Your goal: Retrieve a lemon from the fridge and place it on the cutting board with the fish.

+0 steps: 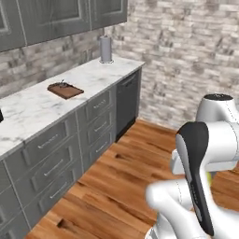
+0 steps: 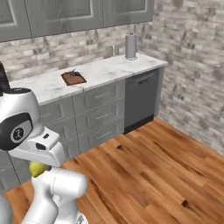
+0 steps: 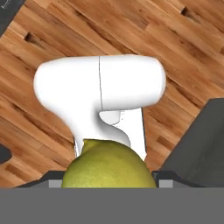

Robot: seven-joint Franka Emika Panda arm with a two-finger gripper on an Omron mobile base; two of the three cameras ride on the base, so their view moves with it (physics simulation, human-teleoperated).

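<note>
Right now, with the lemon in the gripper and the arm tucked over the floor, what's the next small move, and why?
Probably drive the base closer to the counter. The lemon sits between the gripper's fingers, held low over the wooden floor, while the cutting board with the fish lies far off on the marble top, likely beyond reach.

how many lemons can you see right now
1. The lemon sits between the gripper fingers, above the wood floor; others may be hidden.

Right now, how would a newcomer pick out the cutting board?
Find the white marble counter under the grey wall cabinets. Partway along it lies the cutting board, a flat reddish-brown rectangle bearing a small dark shape, unlike the tall grey upright cylinder at the counter's end.
</note>
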